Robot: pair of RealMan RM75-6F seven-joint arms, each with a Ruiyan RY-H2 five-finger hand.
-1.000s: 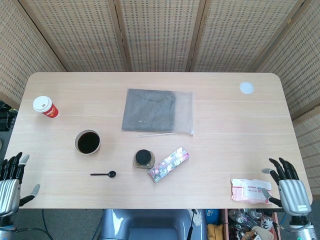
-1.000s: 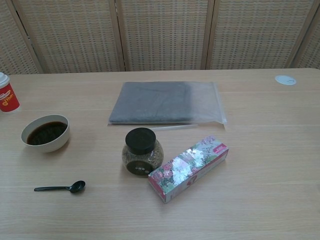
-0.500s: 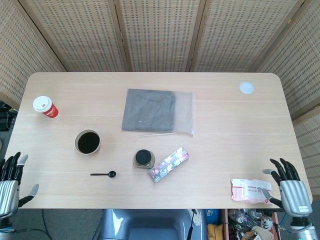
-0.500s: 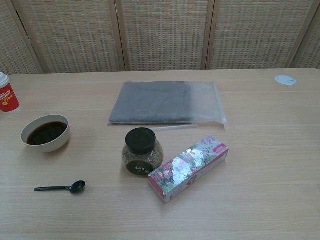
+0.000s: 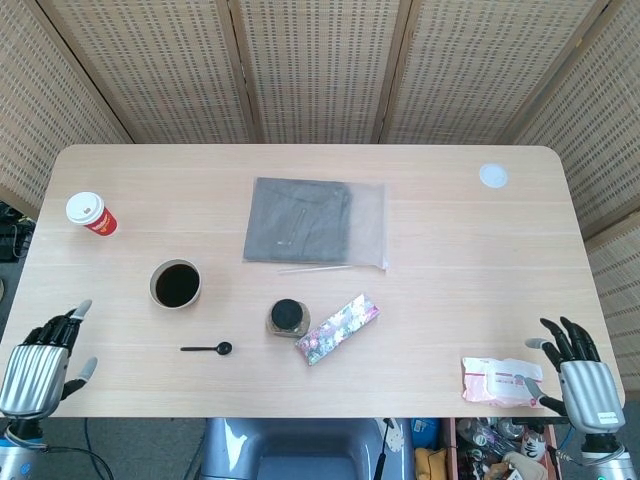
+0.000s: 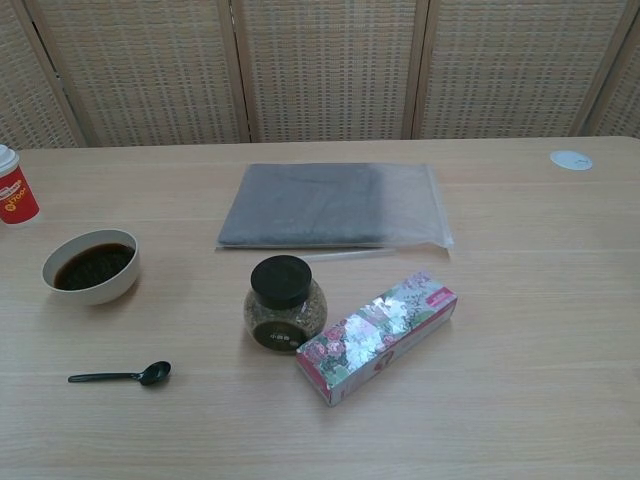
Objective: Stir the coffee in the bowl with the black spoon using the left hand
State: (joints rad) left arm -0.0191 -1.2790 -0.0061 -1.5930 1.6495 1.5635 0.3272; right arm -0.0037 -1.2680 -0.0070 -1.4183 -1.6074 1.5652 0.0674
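Your left hand point(image 5: 45, 350) sits at the near left corner of the counter point(image 5: 450, 260), fingers spread and holding nothing, well apart from the black spoon point(image 5: 208, 348). That spoon lies flat on the counter, just nearer to you than the bowl point(image 5: 176, 284), with its scoop end pointing toward the glass jar point(image 5: 288, 318) and its handle pointing toward your left hand. The bowl holds dark coffee point(image 6: 92, 266) and stands alone, touching nothing.

Taking the bowl as your landmark: the red paper cup point(image 5: 91, 213) stands beyond it toward the far left edge; the jar with its black lid stands to its right and a little nearer you; the flowered box point(image 6: 378, 335) lies just beside the jar on the far side from the bowl; the grey folded cloth in a clear bag point(image 5: 315, 222) lies beyond and to the right.

Your right hand point(image 5: 578, 375) rests off the near right corner, fingers apart and empty, just beside a pink-and-white packet point(image 5: 498, 379).
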